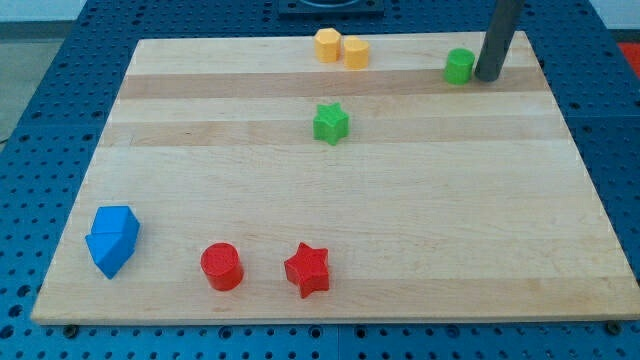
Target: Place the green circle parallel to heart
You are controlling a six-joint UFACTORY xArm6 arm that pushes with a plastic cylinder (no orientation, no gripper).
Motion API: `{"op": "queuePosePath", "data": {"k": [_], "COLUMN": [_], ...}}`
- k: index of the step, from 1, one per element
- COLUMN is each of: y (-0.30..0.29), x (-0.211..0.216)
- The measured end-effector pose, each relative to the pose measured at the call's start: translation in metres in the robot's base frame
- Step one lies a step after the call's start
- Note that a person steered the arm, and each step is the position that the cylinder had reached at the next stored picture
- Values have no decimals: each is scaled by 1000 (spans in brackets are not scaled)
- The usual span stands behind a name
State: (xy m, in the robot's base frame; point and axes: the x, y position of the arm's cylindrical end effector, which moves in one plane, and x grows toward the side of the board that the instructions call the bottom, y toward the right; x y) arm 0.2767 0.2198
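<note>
The green circle (pixel 459 66) is a short green cylinder near the view's top right of the wooden board (pixel 330 190). My tip (pixel 488 76) stands just to its right, almost touching it. Two yellow blocks sit side by side at the view's top centre: a yellow hexagon-like block (pixel 327 45) and a yellow block (pixel 356 52) that may be the heart; its shape is hard to make out. The rod rises out of the view's top edge.
A green star (pixel 331 123) lies below the yellow blocks. A red circle (pixel 221 266) and a red star (pixel 307 269) sit near the view's bottom. Two blue blocks (pixel 112 238) are stacked close together at the bottom left.
</note>
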Motion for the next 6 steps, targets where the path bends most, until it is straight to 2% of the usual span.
{"op": "queuePosePath", "data": {"k": [1, 2, 4, 5, 6], "y": [-10, -75, -26, -31, -90], "x": [51, 42, -6, 2, 95]}}
